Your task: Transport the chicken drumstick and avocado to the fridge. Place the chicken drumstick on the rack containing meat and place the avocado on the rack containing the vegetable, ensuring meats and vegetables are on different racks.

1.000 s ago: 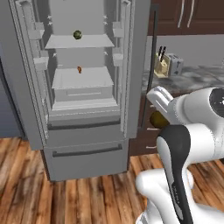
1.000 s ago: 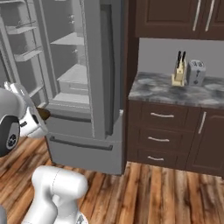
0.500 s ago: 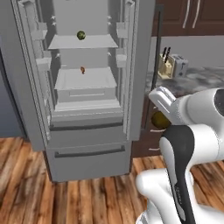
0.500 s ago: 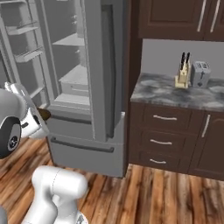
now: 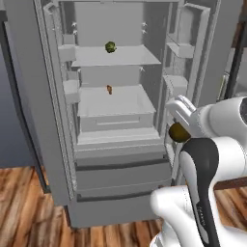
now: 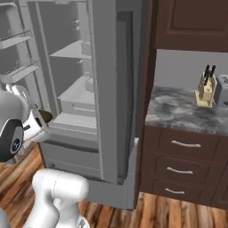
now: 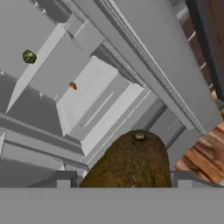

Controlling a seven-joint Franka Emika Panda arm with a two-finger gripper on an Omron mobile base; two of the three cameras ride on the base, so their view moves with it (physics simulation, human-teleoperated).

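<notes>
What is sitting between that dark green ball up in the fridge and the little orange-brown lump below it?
Nothing sits between the vegetable and the chicken drumstick, as the left base view shows; the higher shelf carrying the ball separates them.

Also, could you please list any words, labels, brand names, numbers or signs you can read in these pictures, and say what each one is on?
None: no readable text anywhere.
The fridge, its shelves and door bins are plain grey, with no brand or label.
The avocado in the gripper carries no sticker.
The knife block and the drawers carry no markings.
</notes>
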